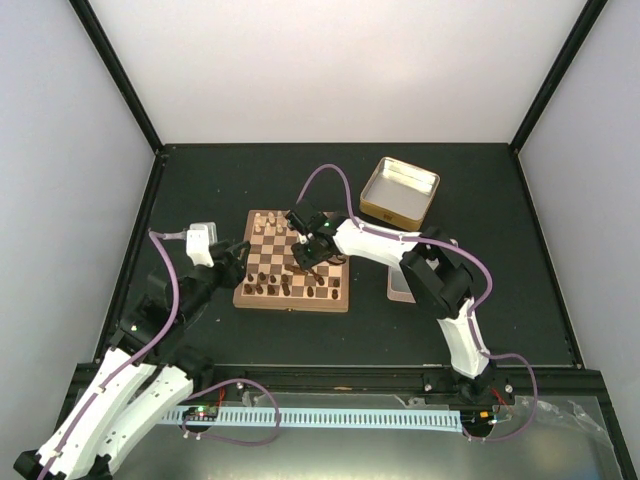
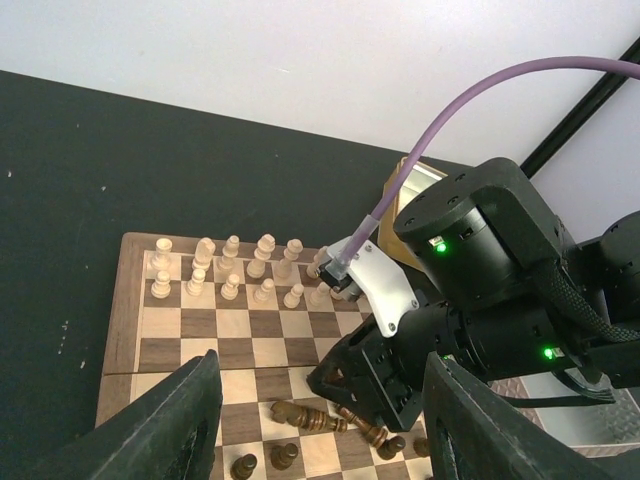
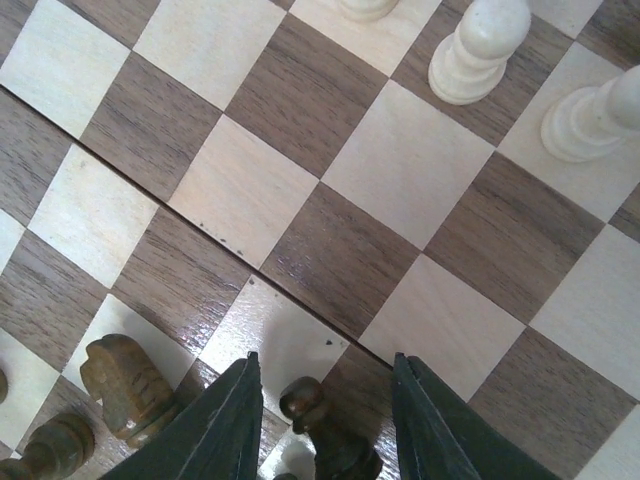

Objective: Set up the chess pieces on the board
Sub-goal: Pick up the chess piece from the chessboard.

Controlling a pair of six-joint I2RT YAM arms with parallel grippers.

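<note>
The board (image 1: 258, 296) lies mid-table, with cream chessmen along its far rows. Dark brown chess pieces (image 1: 285, 289) stand and lie along its near rows. My right gripper (image 1: 303, 256) hangs low over the board's middle. In the right wrist view it (image 3: 325, 360) is open, and a dark piece lies on its side between the jaws without touching them. A dark knight (image 3: 122, 386) stands just to its left. My left gripper (image 1: 238, 258) is at the board's left edge, open and empty (image 2: 320, 365). In its view two dark pieces (image 2: 312, 419) lie on their sides under the right gripper.
An open brass-coloured tin (image 1: 399, 191) sits at the back right of the board. A pale tin (image 1: 398, 287) lies partly hidden under the right arm. Cream pawns (image 3: 478, 48) stand close ahead of the right gripper. Black frame posts edge the table.
</note>
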